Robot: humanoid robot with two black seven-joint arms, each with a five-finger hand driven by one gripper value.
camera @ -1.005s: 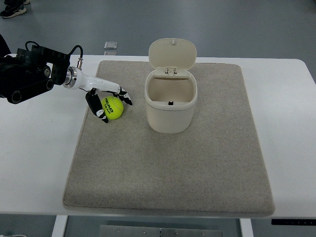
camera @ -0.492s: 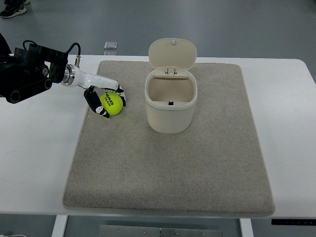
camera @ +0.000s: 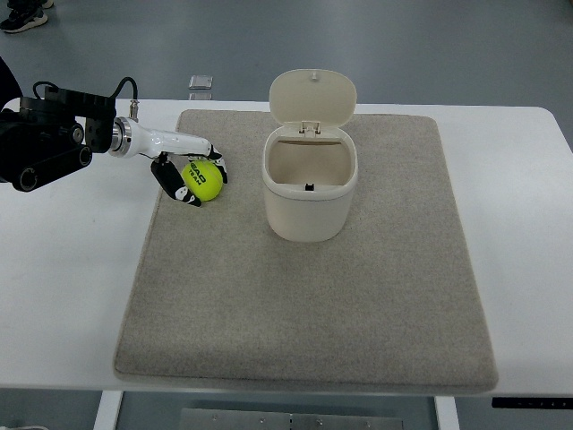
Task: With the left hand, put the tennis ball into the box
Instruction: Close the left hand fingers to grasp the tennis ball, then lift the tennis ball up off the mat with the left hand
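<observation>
Grey mat [camera: 304, 296] on the white table [camera: 63, 296]: I note my left hand [camera: 186, 176], upper left of frame, curled round the tennis ball [camera: 202, 180] with few fingers, so it may slip out short of the open box [camera: 310, 190] at centre.

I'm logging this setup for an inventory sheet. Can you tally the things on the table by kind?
Tennis ball, held in the left hand: 1
Box with its lid open: 1
Grey mat: 1
Total: 3
</observation>
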